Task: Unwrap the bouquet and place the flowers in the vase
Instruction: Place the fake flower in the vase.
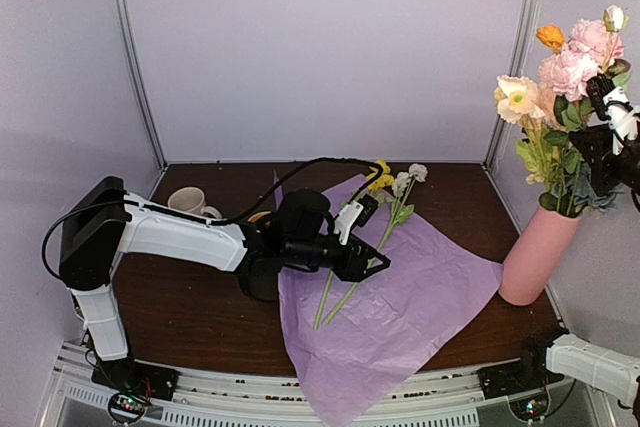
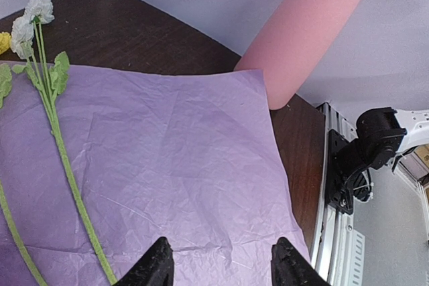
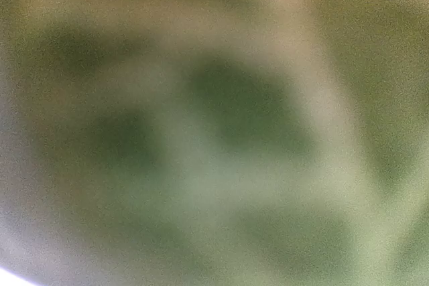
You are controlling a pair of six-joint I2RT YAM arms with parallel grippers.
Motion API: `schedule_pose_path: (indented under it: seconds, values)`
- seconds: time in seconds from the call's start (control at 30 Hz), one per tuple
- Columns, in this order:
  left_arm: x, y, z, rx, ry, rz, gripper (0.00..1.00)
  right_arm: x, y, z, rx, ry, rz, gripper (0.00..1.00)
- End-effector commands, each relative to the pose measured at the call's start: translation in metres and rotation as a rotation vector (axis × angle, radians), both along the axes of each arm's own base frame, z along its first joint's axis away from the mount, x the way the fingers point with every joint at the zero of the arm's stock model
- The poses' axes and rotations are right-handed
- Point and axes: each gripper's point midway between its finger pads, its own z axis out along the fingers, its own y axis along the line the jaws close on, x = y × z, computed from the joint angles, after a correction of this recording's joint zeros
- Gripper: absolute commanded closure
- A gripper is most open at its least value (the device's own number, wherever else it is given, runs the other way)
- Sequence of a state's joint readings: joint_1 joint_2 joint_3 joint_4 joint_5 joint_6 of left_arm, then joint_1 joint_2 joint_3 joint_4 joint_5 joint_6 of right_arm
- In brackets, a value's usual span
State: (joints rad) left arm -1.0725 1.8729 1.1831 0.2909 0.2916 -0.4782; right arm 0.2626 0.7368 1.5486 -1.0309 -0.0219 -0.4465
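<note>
Left pincer hovers parted, low above the tissue paper.

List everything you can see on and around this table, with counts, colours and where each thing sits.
vase: one, pink, right side of table
flowers in vase: a bunch, peach, pink and orange, standing in the vase
loose flowers: two stems, one yellow, one white, lying on the paper
tissue paper: one sheet, lilac, spread flat mid-table
mug: one, pale, back left
table: one, dark brown
left fingers: open, empty, above the paper
right fingers: shut, among the flowers in the vase
</note>
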Motion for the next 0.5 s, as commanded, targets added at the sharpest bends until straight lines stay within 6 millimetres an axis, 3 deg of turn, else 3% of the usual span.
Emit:
schedule_pose_path:
  seconds: [0.0,0.47]
  values:
    - [0.005,-0.002,0.015,-0.062,-0.013,0.006,0.48,0.009,-0.020,-0.015,-0.039,-0.012,-0.121,1.00]
    - [0.003,0.001,0.011,-0.057,-0.006,0.003,0.48,0.017,-0.029,-0.085,-0.063,0.054,-0.182,1.00]
